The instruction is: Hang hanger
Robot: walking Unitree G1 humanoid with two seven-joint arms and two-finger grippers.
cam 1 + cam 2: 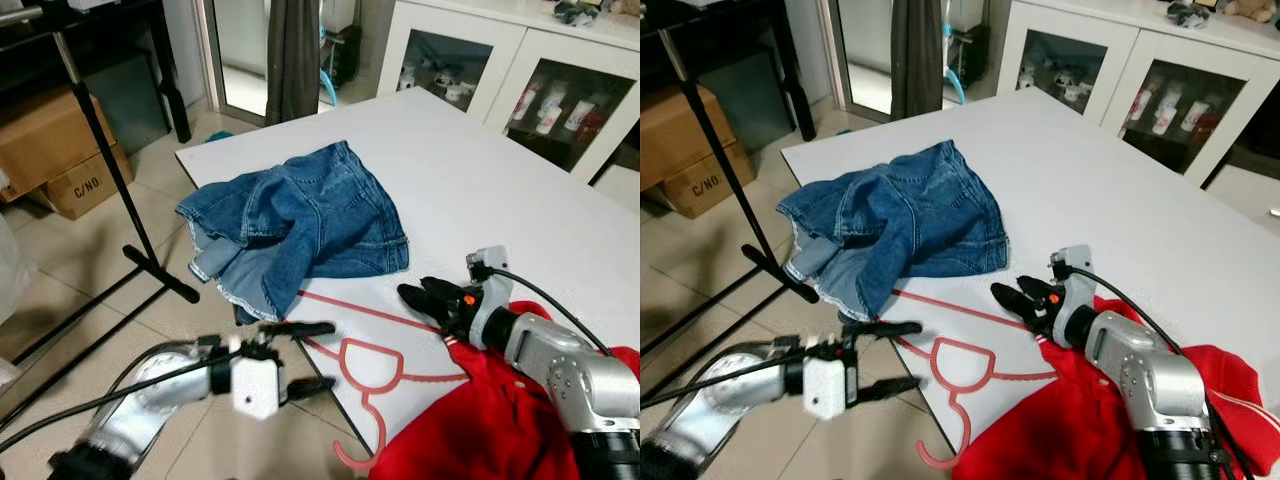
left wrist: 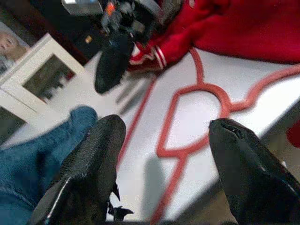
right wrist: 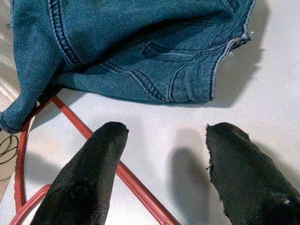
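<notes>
A red plastic hanger (image 1: pixel 360 310) lies flat near the front left corner of the white table (image 1: pixel 480 180), its hook reaching past the edge. My left gripper (image 1: pixel 325 355) is open at that edge, level with the tabletop. In the left wrist view the hanger's neck loop (image 2: pixel 180 153) lies just ahead, between the two fingers. My right gripper (image 1: pixel 420 298) is open just above the table, over the hanger's long bar (image 3: pixel 136 183) and beside a red garment (image 1: pixel 490 420). A crumpled denim garment (image 1: pixel 300 215) covers the bar's far end.
A black clothes-rack stand (image 1: pixel 110 170) rises from the tiled floor to the left of the table. Cardboard boxes (image 1: pixel 50 140) sit behind it. A white glass-door cabinet (image 1: pixel 500 70) stands beyond the table.
</notes>
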